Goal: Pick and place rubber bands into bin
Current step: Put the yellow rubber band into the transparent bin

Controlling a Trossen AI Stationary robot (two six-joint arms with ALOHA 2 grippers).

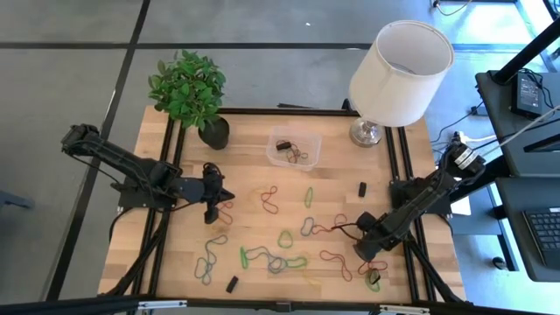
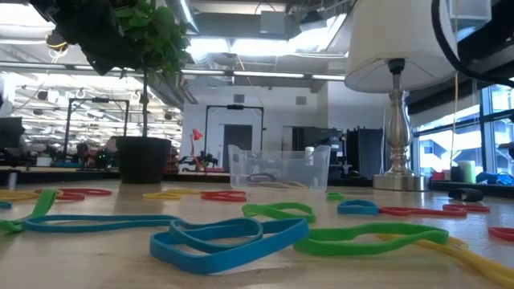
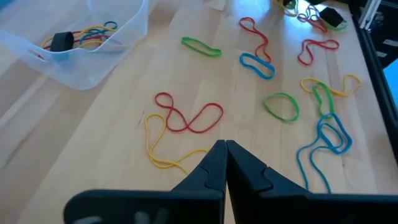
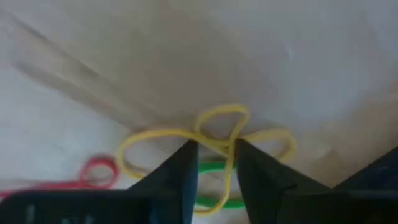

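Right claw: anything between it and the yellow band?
No. The right claw is open, straddling the yellow rubber band on the table's near right, a green band beside it. Nothing visible blocks the grasp.

The high view looks straight down on the whole table [image 1: 175, 254], the low view looks level across it to the bin [image 2: 279, 167], which the left wrist view shares obliquely, while the right wrist view sits close over bands [image 4: 211, 140].
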